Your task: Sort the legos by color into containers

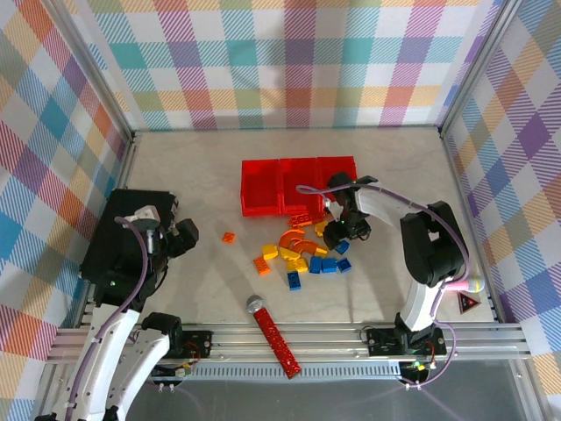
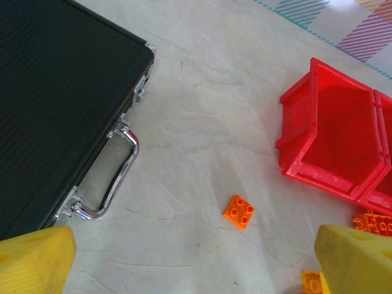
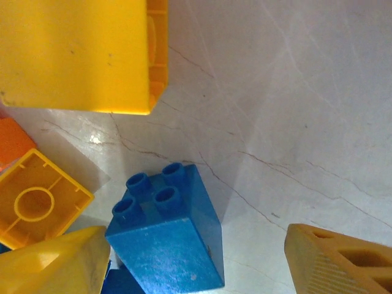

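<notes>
**brickhead:** so where are the bins, and is anything in them?

**yam_lurker:** the three red bins (image 1: pixel 298 184) are in a row just past the right gripper (image 1: pixel 344 226), on its far side. On the left wrist cam the end bin (image 2: pixel 334 144) sits ahead and off to the right of the left gripper (image 2: pixel 193 272). Its inside is just bare red plastic. From overhead the other two look plain red inside too, tho the right arm covers a corner of the last one.

**brickhead:** and the legos?

**yam_lurker:** loose on the table. The pile of legos (image 1: pixel 302 253) is right under the right gripper and spreads off to its left. One lone orange brick (image 2: pixel 239 211) lies out in front of the left gripper, with the black case (image 2: pixel 55 104) off to that gripper's left.

**brickhead:** grabbing anything?

**yam_lurker:** nope. The right jaws are apart around a blue brick (image 3: pixel 165 239), studs showing. It's against one fingertip (image 3: pixel 55 263) with a clear gap to the other, so not pinched. A yellow brick (image 3: pixel 73 55) lies just ahead of it. Left gripper is spread wide, holding nothing.
</notes>
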